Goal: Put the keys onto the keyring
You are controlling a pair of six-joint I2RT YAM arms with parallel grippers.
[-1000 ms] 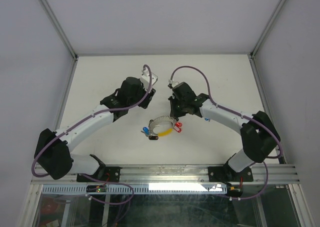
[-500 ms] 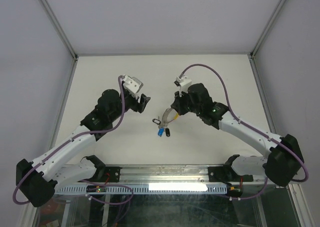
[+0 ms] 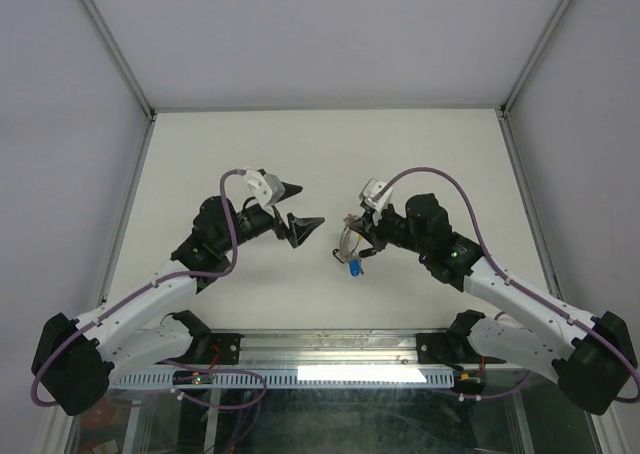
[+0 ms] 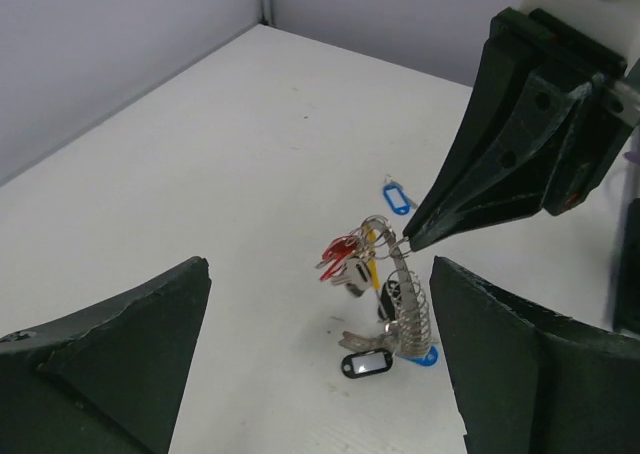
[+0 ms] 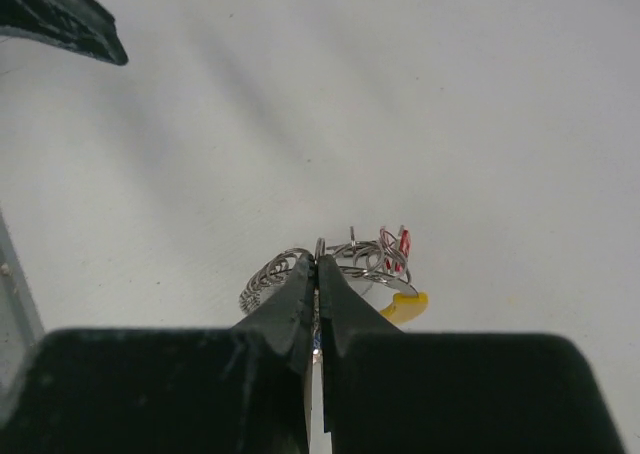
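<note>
My right gripper (image 3: 366, 236) is shut on the top of the keyring (image 4: 409, 312), a silvery coiled ring hanging upright. Its lower end is clear above the table. On the ring hang several keys: a red-tagged one (image 4: 340, 248), a yellow-tagged one (image 4: 371, 265) and, low down, a black-tagged one (image 4: 366, 364) and a blue-tagged one (image 4: 428, 356). In the right wrist view the shut fingertips (image 5: 318, 266) pinch the keyring (image 5: 268, 275), with the red tag (image 5: 404, 242) and the yellow tag (image 5: 405, 307) beyond. My left gripper (image 3: 297, 210) stands wide open, a short way left of the ring, empty.
A loose blue tag (image 4: 397, 194) lies on the white table (image 3: 200, 154) beyond the ring, under the right gripper. Grey walls stand at the left and the back, and the metal rail (image 3: 340, 349) with the arm bases runs along the near edge.
The right gripper has lifted the ring higher. The left gripper has opened wide and turned to face the ring.
</note>
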